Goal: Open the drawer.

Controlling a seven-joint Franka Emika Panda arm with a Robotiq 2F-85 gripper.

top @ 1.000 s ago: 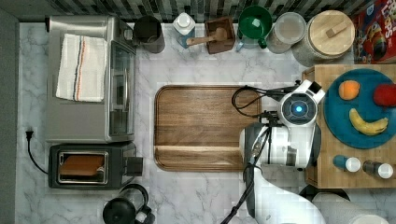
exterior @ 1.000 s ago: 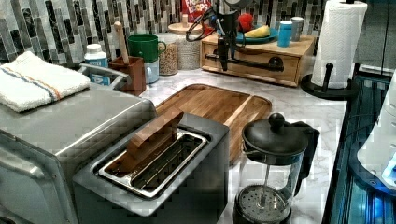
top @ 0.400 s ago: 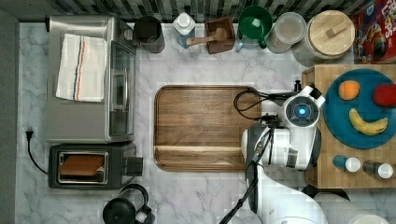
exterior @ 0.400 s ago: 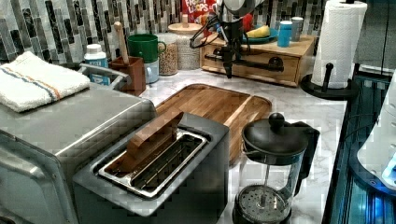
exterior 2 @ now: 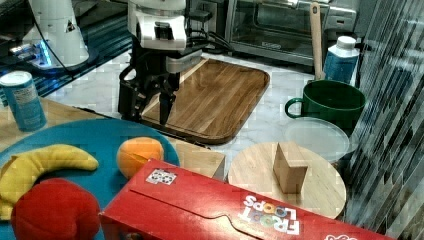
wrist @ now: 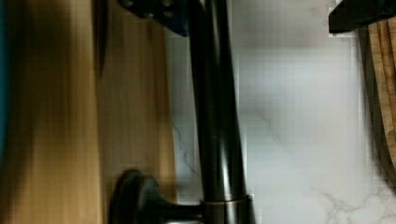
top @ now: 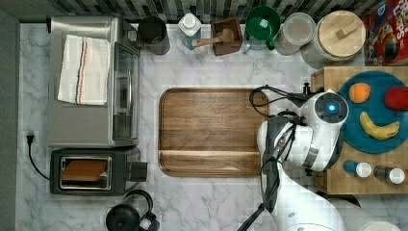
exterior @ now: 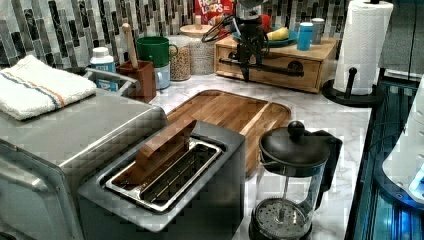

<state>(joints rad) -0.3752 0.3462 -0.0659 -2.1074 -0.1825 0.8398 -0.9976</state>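
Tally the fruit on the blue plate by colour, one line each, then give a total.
On the blue plate, top view:
Yellow (banana): 1
Orange (orange): 1
Red (red fruit): 1
Total: 3

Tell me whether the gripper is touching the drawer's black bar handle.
Cannot tell. In the left view the gripper hangs right at the handle of the drawer, overlapping it, but neither contact nor a gap shows plainly.
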